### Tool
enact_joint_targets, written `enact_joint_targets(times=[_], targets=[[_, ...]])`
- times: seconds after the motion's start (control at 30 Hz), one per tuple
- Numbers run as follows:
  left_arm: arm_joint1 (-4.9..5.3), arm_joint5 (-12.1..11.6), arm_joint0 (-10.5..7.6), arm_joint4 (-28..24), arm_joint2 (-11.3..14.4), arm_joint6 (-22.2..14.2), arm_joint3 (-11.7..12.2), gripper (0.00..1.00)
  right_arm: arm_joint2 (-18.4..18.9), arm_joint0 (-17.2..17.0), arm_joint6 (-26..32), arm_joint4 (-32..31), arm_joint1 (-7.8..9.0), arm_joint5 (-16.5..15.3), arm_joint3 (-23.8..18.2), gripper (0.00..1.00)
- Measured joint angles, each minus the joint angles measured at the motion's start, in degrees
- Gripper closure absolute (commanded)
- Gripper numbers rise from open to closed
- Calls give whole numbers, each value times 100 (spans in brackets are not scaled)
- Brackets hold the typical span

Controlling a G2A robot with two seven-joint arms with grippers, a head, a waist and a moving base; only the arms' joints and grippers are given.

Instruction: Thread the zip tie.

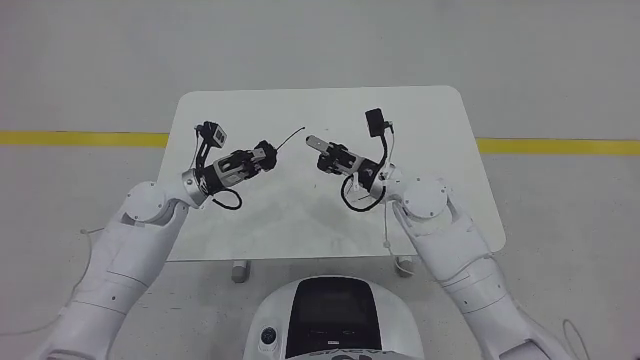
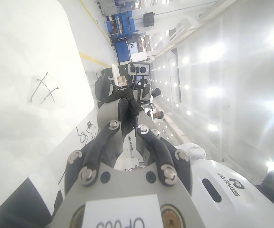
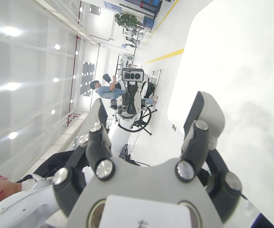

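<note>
A thin dark zip tie [image 1: 291, 139] sticks out over the middle of the white table [image 1: 420, 110], pointing up and right. My left gripper [image 1: 268, 155] is shut on its lower end; in the left wrist view the left gripper [image 2: 127, 105] has its pads pressed together. My right gripper [image 1: 315, 143] hovers a short way to the right of the tie's free tip, facing the left one. In the right wrist view the right gripper [image 3: 151, 103] is open wide, with nothing between its fingers [image 3: 205, 105]. The tie's head is too small to make out.
Several loose zip ties [image 2: 44, 91] lie crossed on the table near its middle. The tabletop [image 2: 20, 36] around both arms is white. A yellow floor line [image 1: 560, 145] runs behind the table.
</note>
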Motion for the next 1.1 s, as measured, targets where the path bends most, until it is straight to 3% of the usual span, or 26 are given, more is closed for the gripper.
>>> enact_joint_targets(times=[0.13, 0.23, 0.43, 0.5, 0.6, 0.83, 1.0, 1.1], targets=[[-4, 33, 10, -17, 18, 22, -11, 100, -11, -14, 22, 39, -4, 34, 25, 0], [2, 315, -40, -79, 34, -113, 41, 100, 54, 137, 458, 609, -6, 306, 266, 0], [110, 562, -161, -390, -262, -1354, 403, 100, 265, 657, 1731, 1581, 40, 540, 910, 0], [140, 663, -168, -577, -347, -1741, 525, 100, 240, 855, 2253, 2005, 35, 754, 1188, 0], [194, 548, -203, -437, -470, -2174, 657, 100, 218, 1060, 2496, 2085, 39, 934, 1421, 0], [186, 562, -195, -371, -380, -2145, 564, 100, 174, 996, 2533, 2249, 25, 931, 1455, 0], [201, 602, -296, -238, -239, -2614, 640, 100, -1, 1328, 3115, 3036, -59, 886, 2074, 0], [210, 516, -340, -43, -198, -2566, 704, 100, -95, 1609, 3210, 3260, -94, 846, 2503, 0]])
